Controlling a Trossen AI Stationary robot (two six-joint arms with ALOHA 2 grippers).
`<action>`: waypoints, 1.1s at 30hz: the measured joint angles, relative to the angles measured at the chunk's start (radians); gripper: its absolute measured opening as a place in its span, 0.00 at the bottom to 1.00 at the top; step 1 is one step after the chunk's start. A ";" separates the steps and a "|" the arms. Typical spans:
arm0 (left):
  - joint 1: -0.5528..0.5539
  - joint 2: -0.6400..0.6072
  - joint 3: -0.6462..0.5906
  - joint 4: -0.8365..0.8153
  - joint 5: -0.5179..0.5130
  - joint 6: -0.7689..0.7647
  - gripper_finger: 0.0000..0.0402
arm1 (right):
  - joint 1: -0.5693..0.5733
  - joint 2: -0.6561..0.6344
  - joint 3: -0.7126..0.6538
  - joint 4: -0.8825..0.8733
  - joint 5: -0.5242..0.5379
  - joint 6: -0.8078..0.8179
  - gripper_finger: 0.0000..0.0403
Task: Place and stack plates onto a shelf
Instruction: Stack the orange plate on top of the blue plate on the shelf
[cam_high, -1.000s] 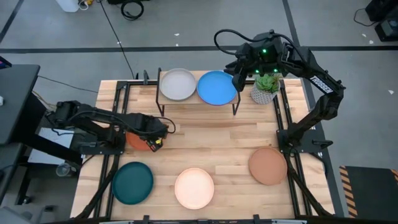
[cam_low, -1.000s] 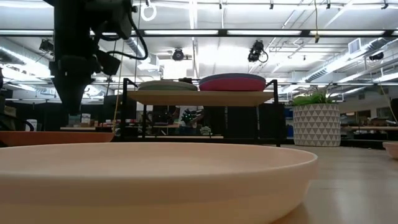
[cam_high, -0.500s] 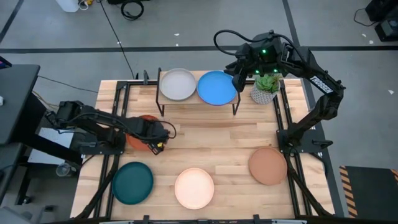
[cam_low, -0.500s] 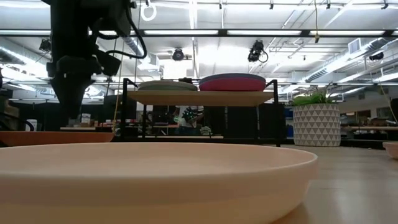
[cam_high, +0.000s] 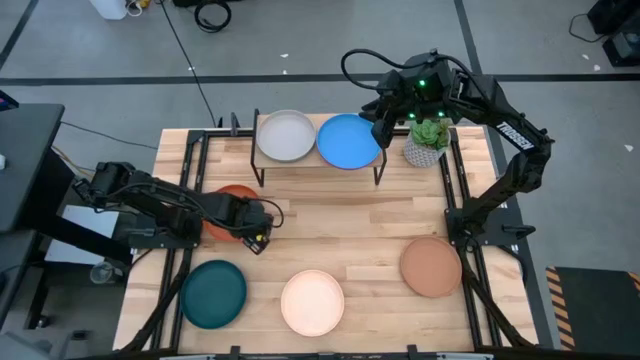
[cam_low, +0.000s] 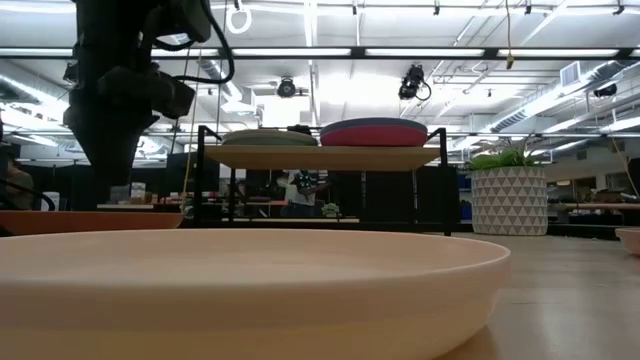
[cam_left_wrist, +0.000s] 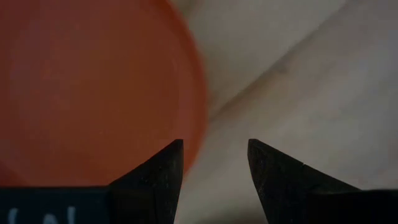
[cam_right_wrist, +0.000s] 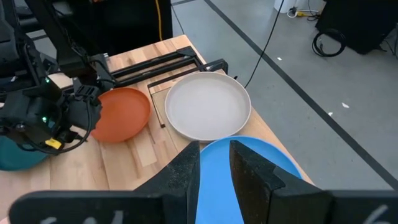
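Observation:
My left gripper (cam_high: 246, 222) (cam_left_wrist: 213, 152) points down, open, at the near right rim of the orange plate (cam_high: 228, 194) (cam_left_wrist: 93, 87). One finger stands over the plate, the other over bare table; no touch shows. The plate lies flat on the table. My right gripper (cam_high: 381, 128) (cam_right_wrist: 214, 163) hovers narrowly open over the right rim of the bright blue plate (cam_high: 347, 141) (cam_right_wrist: 280, 158). That plate tops a magenta one (cam_low: 372, 134) on the shelf (cam_low: 320, 157), beside the grey plate (cam_high: 286, 135).
Dark teal plate (cam_high: 213, 293), cream plate (cam_high: 312, 302) and tan-brown plate (cam_high: 431, 266) lie flat along the table's near side. A potted plant (cam_high: 427, 140) stands right of the shelf, close to my right arm. Bare wood lies between the shelf and the near plates.
My left gripper has moved toward the table's near edge and a little right, from over the orange plate's middle to its near right rim, so more of the plate shows. The plate has stayed put.

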 joint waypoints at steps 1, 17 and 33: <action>0.007 0.000 0.000 0.009 0.024 -0.002 0.47 | 0.000 0.000 0.000 0.000 0.003 0.000 0.23; -0.014 0.075 0.000 0.039 -0.104 0.105 0.46 | 0.019 0.000 0.000 0.031 0.010 0.008 0.23; -0.025 0.238 0.000 0.065 -0.126 0.232 0.32 | 0.034 0.001 0.000 0.031 0.010 0.023 0.23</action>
